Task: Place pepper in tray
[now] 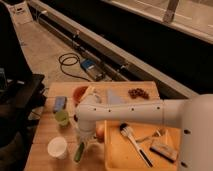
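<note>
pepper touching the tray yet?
Apart. Camera view shows the pepper just below the gripper, left of the tray, with bare table between them.

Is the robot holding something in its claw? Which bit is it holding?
Yes. The gripper, just left of the yellow tray, seems to hold the green pepper by its top end, and the rest hangs down.
</note>
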Robot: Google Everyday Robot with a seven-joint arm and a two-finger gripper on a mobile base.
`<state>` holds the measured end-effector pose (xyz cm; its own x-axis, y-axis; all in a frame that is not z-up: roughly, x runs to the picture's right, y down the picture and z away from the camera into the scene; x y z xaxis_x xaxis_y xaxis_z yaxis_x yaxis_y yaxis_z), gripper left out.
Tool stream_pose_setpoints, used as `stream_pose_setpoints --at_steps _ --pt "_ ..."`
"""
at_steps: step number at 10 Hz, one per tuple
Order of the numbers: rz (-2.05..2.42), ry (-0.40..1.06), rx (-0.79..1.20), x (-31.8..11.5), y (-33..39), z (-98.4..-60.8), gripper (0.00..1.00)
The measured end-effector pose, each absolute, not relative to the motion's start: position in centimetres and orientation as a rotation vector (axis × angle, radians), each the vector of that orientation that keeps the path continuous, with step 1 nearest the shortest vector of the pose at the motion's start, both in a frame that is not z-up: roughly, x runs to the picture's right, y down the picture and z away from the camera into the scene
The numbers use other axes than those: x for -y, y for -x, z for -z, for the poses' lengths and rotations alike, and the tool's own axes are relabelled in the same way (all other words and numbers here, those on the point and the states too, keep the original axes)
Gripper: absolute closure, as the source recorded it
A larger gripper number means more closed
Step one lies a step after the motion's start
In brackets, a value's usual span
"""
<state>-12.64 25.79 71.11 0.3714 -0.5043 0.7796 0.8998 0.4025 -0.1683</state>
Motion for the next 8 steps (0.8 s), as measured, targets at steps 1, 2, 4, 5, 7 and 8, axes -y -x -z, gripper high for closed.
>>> stream_pose_setpoints --at_steps 1,2,4,5,7,8 --pt "1.022 0.615 0.716 -24.2 14.3 -69.8 1.00" --pt "1.049 0.586 0.718 -23.2 15.6 -69.1 1.00" --pt "1.086 0.527 0.701 -20.4 17.3 -69.0 1.00" --pt "1.089 0.513 0.689 -19.3 17.4 -69.2 1.00" --pt "1.065 0.481 0.635 -16.1 15.9 -69.6 1.00" --pt "1.053 0.475 0.607 -14.9 14.7 -69.5 1.00"
